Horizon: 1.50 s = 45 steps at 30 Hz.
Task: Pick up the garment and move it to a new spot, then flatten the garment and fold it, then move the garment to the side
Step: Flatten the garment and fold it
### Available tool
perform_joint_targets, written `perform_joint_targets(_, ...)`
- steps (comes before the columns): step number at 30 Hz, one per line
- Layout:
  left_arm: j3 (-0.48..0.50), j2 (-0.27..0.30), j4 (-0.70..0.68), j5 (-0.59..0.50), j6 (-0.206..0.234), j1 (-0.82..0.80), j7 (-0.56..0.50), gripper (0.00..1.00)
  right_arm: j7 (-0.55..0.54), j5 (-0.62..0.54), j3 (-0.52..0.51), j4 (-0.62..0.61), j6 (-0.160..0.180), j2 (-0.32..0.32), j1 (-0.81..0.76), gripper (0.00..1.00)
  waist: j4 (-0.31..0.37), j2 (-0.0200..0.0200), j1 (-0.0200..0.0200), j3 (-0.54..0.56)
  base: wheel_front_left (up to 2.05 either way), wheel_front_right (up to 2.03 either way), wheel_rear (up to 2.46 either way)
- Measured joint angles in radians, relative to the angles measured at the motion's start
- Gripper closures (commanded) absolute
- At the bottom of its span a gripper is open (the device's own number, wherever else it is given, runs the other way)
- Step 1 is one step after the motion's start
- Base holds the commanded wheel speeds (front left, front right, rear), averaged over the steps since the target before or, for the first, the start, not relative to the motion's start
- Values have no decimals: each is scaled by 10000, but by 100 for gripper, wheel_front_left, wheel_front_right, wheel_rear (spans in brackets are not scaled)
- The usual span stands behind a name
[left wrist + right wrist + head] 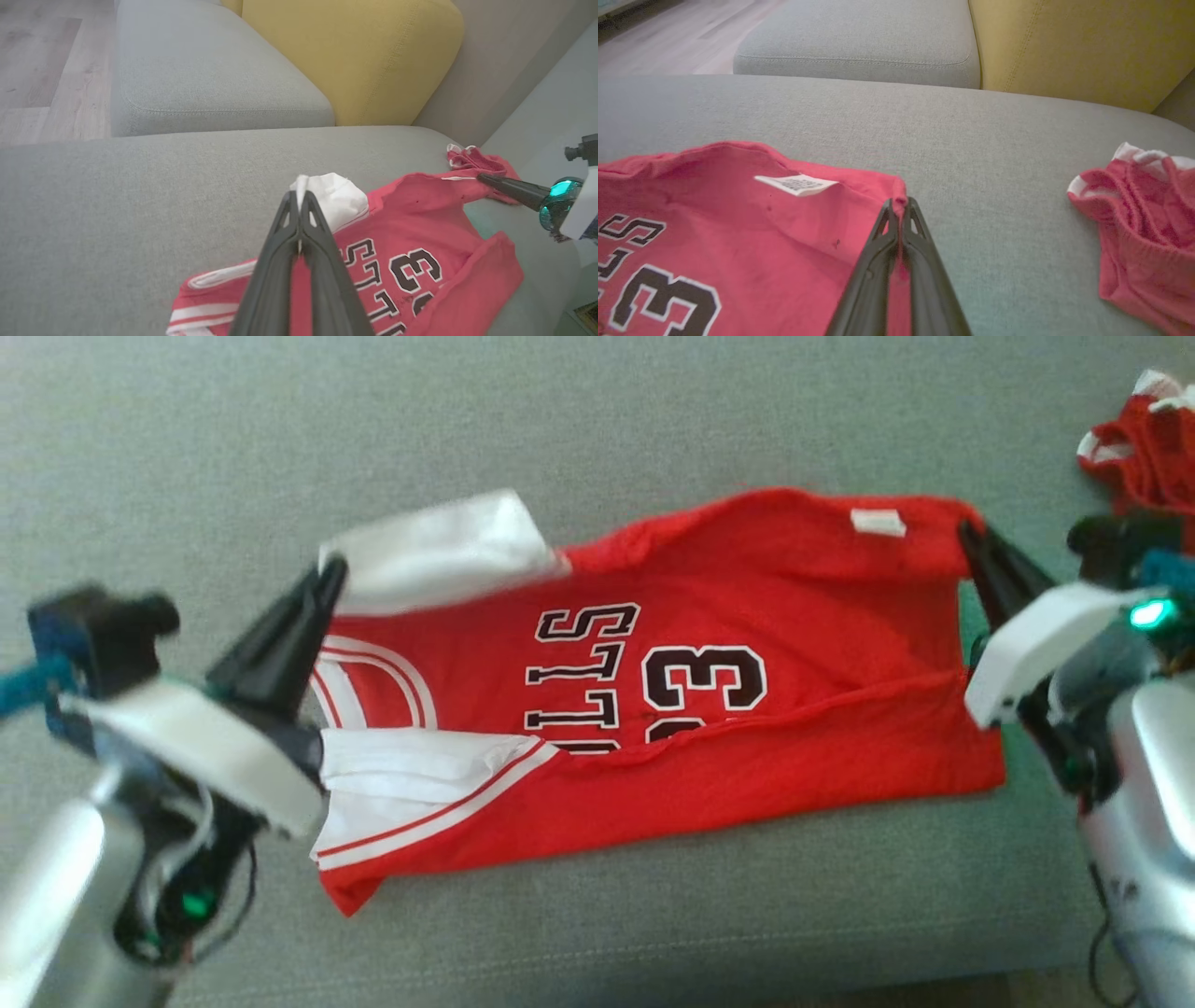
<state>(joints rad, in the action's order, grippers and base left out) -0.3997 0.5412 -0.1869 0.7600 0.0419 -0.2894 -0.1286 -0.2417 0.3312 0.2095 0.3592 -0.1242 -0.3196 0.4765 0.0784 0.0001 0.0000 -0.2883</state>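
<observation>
Grey cushion (pixel 597 411) holds red jersey (pixel 803 616) and crumpled red garment (pixel 1153 457).

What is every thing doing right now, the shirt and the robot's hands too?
Jersey, lying mostly flat on the sofa, near edge folded over.
Left gripper, shut on jersey's white sleeve.
Right gripper, shut on a jersey corner.
Other garment, crumpled, untouched.

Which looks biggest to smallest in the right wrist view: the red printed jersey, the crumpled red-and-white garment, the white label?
Largest first:
red printed jersey
crumpled red-and-white garment
white label
Both garments are cropped.
</observation>
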Motion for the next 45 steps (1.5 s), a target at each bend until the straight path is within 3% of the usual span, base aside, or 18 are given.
perform_joint_targets(10, 186, -180, -596, 318, 633, 2242, 798, 100, -244, -257, -1001, -1275, 0, 556, -1772, 100, -88, 0, 0, 350, 0, 0, 0)
perform_joint_targets(24, -63, -851, 497, 771, 497, 3282, 1645, 100, -504, -529, -1549, -1918, 0, 982, -2839, 100, -114, 0, 0, 724, 0, 0, 0)
perform_joint_targets(25, -69, -913, 627, 828, 443, 3349, 1714, 100, -502, -543, -1563, -1918, 0, 1043, -2910, 81, -101, 0, 0, 768, 0, 0, 0)
perform_joint_targets(27, -79, -1055, 777, 894, 355, 3517, 1916, 55, -485, -556, -1618, -1919, 0, 1191, -3074, 35, -72, 0, 0, 862, 0, 0, 0)
perform_joint_targets(28, -92, -1116, 832, 932, 314, 3597, 2006, 0, -472, -556, -1672, -1914, 0, 1248, -3160, 0, -59, 0, 0, 912, 0, 0, 0)
perform_joint_targets(38, -174, -1490, 541, 1122, 203, 4463, 2778, 0, -56, -692, -2583, -2132, 0, 1674, -3840, 0, -99, 0, 0, 1248, 0, 0, 0)
perform_joint_targets(45, -88, -1616, 217, 13, 917, 4479, 3375, 0, -50, -869, -2788, -2207, 2, 1833, -3875, 0, -273, 0, 0, 1371, 0, 0, 0)
